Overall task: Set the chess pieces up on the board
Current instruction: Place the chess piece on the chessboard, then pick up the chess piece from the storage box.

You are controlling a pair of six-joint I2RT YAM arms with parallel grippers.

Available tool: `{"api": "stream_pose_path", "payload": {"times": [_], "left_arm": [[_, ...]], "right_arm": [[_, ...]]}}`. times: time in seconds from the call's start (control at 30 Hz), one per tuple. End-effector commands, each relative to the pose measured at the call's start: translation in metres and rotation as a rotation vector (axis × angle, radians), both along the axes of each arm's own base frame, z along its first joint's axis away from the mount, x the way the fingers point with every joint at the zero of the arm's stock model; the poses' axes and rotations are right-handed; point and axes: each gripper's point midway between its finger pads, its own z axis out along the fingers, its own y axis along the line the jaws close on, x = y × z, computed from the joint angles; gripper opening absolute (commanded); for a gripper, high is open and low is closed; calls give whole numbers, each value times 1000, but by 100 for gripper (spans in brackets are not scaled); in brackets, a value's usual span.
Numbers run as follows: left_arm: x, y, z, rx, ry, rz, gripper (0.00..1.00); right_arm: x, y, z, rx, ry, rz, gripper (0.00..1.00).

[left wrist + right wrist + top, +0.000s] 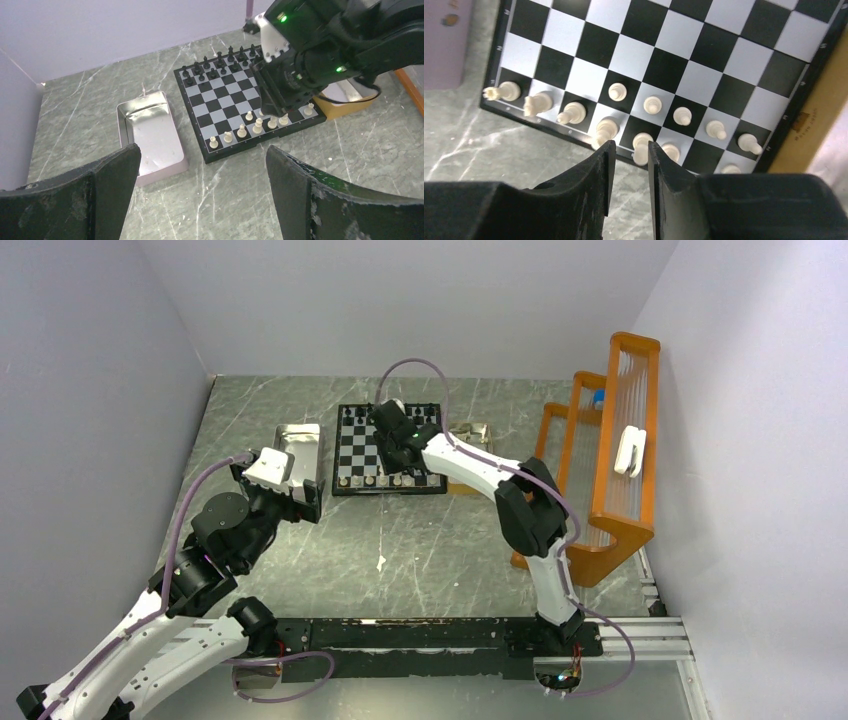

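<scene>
The board [360, 445] has black and white checks inside a thin dark frame. The cream chess pieces [653, 105] stand on its near rows, the black chess pieces [220, 62] on the far rows. The bench [420, 540] is grey-green with pale veins. The tray [300, 455] at the left is silvery, the rack [600, 558] at the right orange.

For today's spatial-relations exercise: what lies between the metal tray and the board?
Only a bare strip of table separates tray from board; the left wrist view shows it plainly.
</scene>
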Motion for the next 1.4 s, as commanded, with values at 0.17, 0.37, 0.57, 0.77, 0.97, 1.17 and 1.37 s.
{"api": "stream_pose_path", "payload": {"times": [0.17,0.37,0.57,0.77,0.97,1.17,1.37], "left_arm": [[0,1,3,-9,-18,6,100],[1,-1,1,-4,-12,2,100],[3,-11,-7,-22,28,-22,100],[19,-36,-45,28,161,-45,100],[29,-63,-64,116,252,-123,100],[31,-95,-92,153,397,-258,100],[54,-92,-89,-96,456,-333,100]], "right_arm": [[-17,-14,47,68,-88,26,29],[-21,-37,32,5,-96,-3,24],[3,-68,70,14,-222,0,25],[33,-120,104,-56,-379,-61,32],[60,-165,89,-124,-430,-101,25],[79,-188,66,-228,-407,-75,26],[98,-188,64,-176,-477,36,30]]}}
